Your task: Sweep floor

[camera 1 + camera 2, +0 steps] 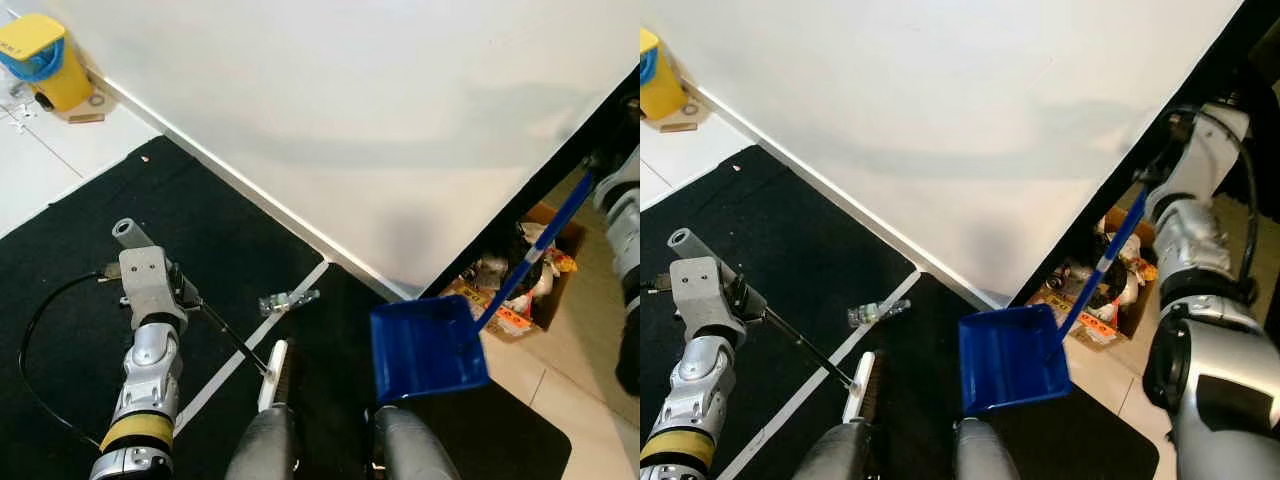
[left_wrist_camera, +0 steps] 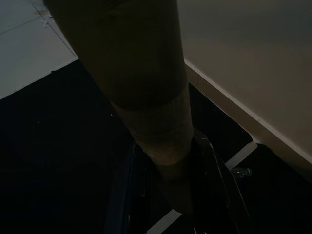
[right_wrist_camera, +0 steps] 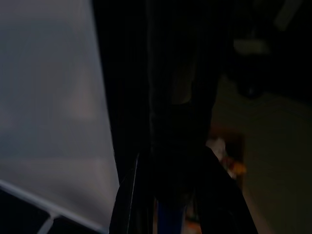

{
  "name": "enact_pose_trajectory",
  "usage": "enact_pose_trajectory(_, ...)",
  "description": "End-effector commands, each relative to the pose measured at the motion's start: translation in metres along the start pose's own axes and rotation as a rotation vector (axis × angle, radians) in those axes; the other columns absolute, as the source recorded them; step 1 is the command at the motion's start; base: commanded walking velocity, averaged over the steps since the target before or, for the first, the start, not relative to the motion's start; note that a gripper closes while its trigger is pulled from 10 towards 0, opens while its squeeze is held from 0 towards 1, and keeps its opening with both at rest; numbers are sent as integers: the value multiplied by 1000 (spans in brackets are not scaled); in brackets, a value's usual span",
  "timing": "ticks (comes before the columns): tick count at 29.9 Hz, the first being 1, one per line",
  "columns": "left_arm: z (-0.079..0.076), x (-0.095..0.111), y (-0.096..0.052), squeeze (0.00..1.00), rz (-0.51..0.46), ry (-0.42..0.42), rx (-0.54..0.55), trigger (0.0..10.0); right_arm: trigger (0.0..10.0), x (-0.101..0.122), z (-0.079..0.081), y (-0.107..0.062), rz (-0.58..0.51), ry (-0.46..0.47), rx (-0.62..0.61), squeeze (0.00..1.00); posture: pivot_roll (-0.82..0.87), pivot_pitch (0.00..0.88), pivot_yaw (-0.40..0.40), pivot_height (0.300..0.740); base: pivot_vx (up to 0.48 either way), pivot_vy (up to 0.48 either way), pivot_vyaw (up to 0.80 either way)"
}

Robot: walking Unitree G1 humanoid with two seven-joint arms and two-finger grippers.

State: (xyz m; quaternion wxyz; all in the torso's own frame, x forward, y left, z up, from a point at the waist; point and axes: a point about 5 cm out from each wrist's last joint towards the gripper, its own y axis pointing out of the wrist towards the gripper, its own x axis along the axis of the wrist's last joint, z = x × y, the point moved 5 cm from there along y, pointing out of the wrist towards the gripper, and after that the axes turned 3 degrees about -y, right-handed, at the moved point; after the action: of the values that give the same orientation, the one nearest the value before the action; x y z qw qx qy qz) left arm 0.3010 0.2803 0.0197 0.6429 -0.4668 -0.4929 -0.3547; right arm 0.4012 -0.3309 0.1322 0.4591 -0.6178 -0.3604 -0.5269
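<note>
The left end effector (image 1: 752, 305) is clenched on the broom (image 1: 855, 385), whose head rests on the black mat (image 1: 120, 200) near the robot's feet. To the right, the right end effector (image 1: 1155, 190) grips the blue dustpan (image 1: 428, 348) by its long handle. A small bottle (image 1: 288, 299) lies just beyond the broom.

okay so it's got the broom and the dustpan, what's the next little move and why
Probably draw the broom head toward the small bottle and push it right, toward the blue dustpan. The bottle lies on the black mat by the white line, between broom and dustpan, and the pan's mouth hangs beside it, apparently above the floor, so it likely needs lowering too.
</note>
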Motion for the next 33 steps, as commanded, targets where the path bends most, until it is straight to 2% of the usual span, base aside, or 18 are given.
enact_pose_trajectory(1,17,11,1,0,-35,63,42,10000,10000,-10,-4,-2,20,2,-16,0,98,87,-68,740,0,0,0)
enact_pose_trajectory(2,17,11,1,0,-35,63,42,10000,10000,-10,-4,-2,20,2,-16,0,98,87,-68,740,0,0,0)
enact_pose_trajectory(3,13,11,1,0,-35,66,32,10000,10000,-28,3,-6,40,45,-14,0,94,91,-67,740,0,480,0)
enact_pose_trajectory(7,10,12,2,0,-36,67,26,10000,10000,-39,8,-9,38,75,-20,0,91,91,-66,740,0,480,0)
enact_pose_trajectory(8,8,13,3,0,-36,68,24,10000,10000,-48,12,-13,37,82,-22,0,91,93,-66,740,0,480,0)
enact_pose_trajectory(9,6,14,5,0,-37,71,20,10000,10000,-62,18,-18,42,96,-23,0,90,94,-64,740,0,480,-669)
enact_pose_trajectory(10,6,14,5,0,-37,71,20,10000,10000,-62,18,-18,42,96,-23,0,90,94,-64,740,0,480,-669)
enact_pose_trajectory(11,4,16,7,0,-35,78,17,10000,10000,-73,23,-22,53,110,-25,0,88,95,-63,740,0,480,-800)
enact_pose_trajectory(16,1,21,11,0,-47,94,8,10000,10000,-87,25,-29,60,126,-45,0,88,98,-57,740,0,480,-800)
enact_pose_trajectory(18,-1,28,13,0,-64,102,-4,10000,10000,-95,22,-34,56,154,-79,0,88,101,-52,740,0,480,-800)
enact_pose_trajectory(22,-2,32,14,0,-79,109,-10,10000,10000,-96,17,-35,49,155,-104,0,87,101,-46,740,0,480,-800)
enact_pose_trajectory(24,-5,39,16,0,-101,123,-26,10000,10000,-94,2,-39,18,154,-177,0,89,101,-37,740,0,480,-800)
enact_pose_trajectory(33,-9,47,20,0,-117,143,-47,10000,10000,-93,-13,-43,-13,162,-240,0,88,101,-25,740,0,480,-800)
